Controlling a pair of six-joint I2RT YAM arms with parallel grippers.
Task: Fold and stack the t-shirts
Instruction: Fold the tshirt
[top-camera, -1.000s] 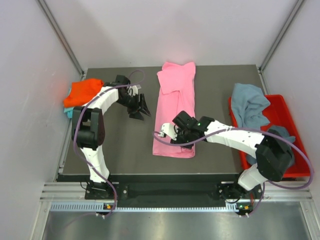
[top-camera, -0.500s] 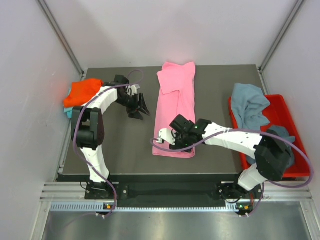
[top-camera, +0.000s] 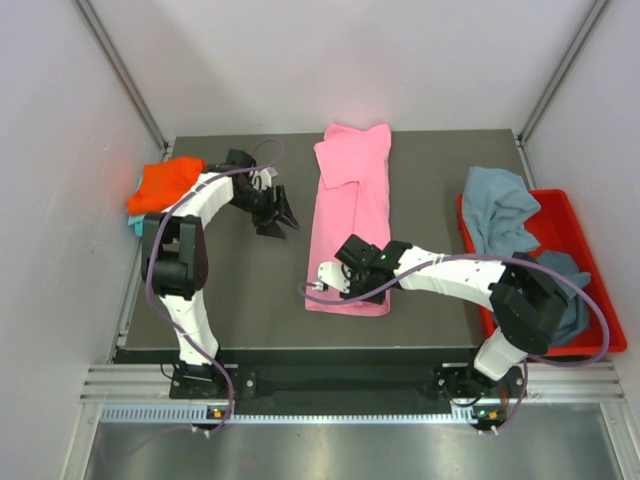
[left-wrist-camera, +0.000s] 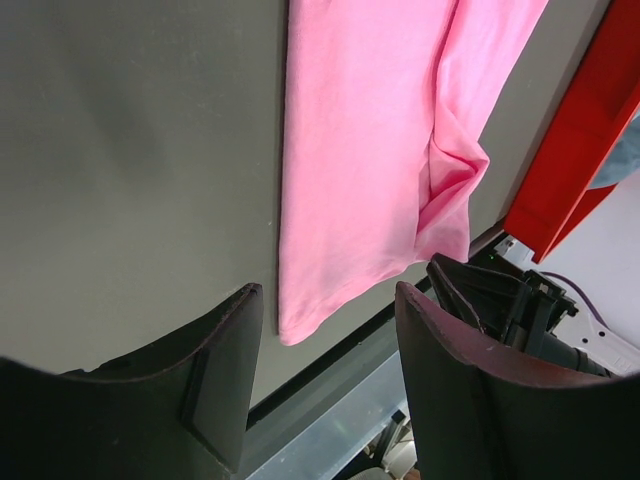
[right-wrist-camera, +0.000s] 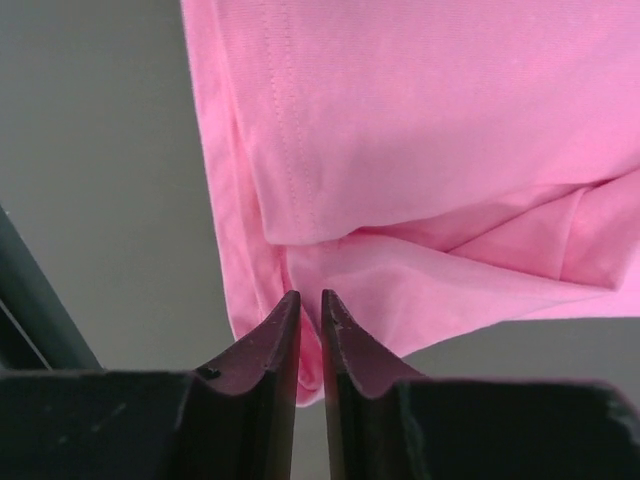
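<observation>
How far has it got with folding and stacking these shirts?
Done: the pink t-shirt lies folded into a long strip. In hand: the right pincer pinches its near hem; the left pincer hangs open, empty. Left: the orange t-shirt looks bunched at the left edge, and the grey-blue t-shirt and a darker t-shirt wait at the red bin.

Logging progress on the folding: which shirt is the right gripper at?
The pink t-shirt, the long strip mid-table; the right gripper sits at its near corner. The orange t-shirt lies far left, the grey-blue t-shirt drapes the red bin.
</observation>
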